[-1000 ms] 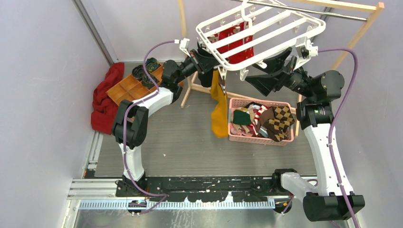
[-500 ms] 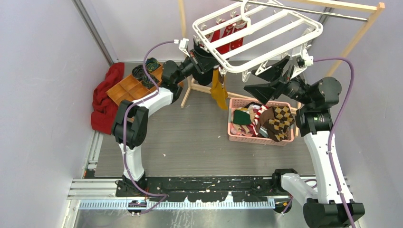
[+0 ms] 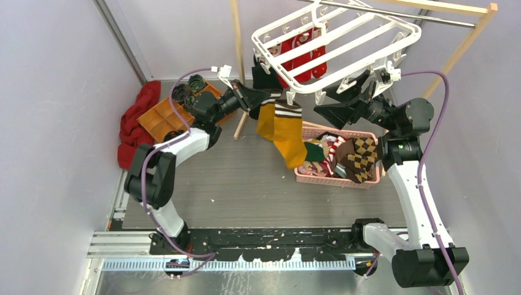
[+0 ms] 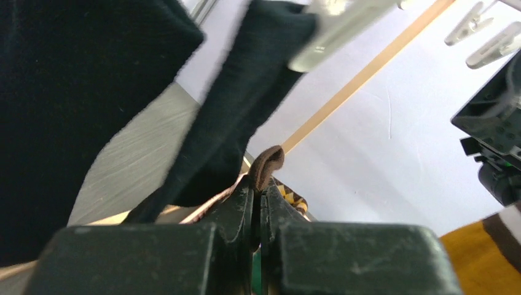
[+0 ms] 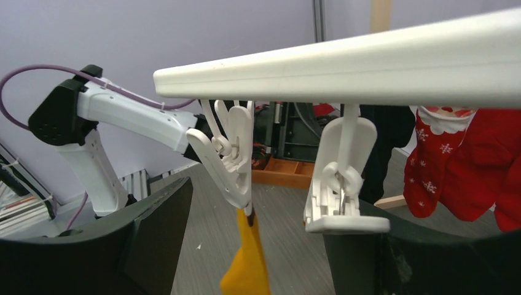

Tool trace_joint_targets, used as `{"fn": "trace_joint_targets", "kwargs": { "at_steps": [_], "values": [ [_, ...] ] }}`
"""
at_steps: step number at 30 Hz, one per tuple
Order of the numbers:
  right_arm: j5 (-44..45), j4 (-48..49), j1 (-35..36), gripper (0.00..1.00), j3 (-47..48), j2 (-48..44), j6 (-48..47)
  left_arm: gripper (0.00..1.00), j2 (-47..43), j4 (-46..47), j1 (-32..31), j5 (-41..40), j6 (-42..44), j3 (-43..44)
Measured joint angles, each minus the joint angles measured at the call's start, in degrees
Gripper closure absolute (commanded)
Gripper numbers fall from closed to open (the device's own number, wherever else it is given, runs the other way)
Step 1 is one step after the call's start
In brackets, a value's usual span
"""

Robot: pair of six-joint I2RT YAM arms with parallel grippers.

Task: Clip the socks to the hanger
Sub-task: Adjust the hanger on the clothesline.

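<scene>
The white hanger (image 3: pixel 336 38) hangs from the rod at the top middle. One of its clips (image 5: pixel 230 165) grips a mustard-yellow sock (image 3: pixel 289 134) with a brown striped cuff, which dangles over the floor (image 5: pixel 249 267). My left gripper (image 3: pixel 257 98) is just left of that clip, shut on the brown cuff of a second mustard sock. A black sock (image 4: pixel 246 104) hangs close in front of it. My right gripper (image 3: pixel 332 101) is wide open under the hanger's near bar, its fingers (image 5: pixel 144 224) to the right of the clipped sock. A second clip (image 5: pixel 341 184) touches its right finger.
A pink basket (image 3: pixel 335 179) below the hanger holds more socks, among them a brown argyle one (image 3: pixel 362 150). Red Christmas socks (image 3: pixel 302 52) hang on the hanger. A wooden tray (image 3: pixel 166 115) with dark rolled bundles and a red cloth (image 3: pixel 136 126) lie at the left. Wooden rack posts (image 3: pixel 236 31) stand behind.
My left gripper has drawn back to the left and down, from under the hanger. The mustard sock now hangs lower, with its striped cuff in view. The right arm shifted slightly.
</scene>
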Motion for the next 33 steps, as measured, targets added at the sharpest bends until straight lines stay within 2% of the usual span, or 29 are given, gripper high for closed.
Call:
{"fn": "trace_joint_targets", "kwargs": {
  "at_steps": [6, 17, 23, 28, 33],
  "values": [
    [0.11, 2.03, 0.48, 0.23, -0.42, -0.04, 0.66, 1.0, -14.25, -6.64, 0.09, -0.15, 6.91, -7.65],
    [1.42, 7.37, 1.49, 0.28, -1.9, 0.59, 4.85, 1.0, -27.65, -21.42, 0.09, -0.83, 15.93, -12.9],
    [1.84, 6.32, 1.75, 0.23, -2.89, 0.44, 3.65, 1.0, -36.15, -27.39, -1.16, 1.07, 20.31, -13.4],
    [1.99, 2.95, 1.75, 0.22, -2.89, -0.11, 0.09, 1.0, -39.15, -28.65, -9.05, 6.29, 24.04, -12.39],
    [1.99, -0.44, 1.75, 0.22, -2.89, -0.44, -3.15, 1.0, -35.85, -30.99, -23.69, 7.52, 29.49, -7.19]
  ]
}}
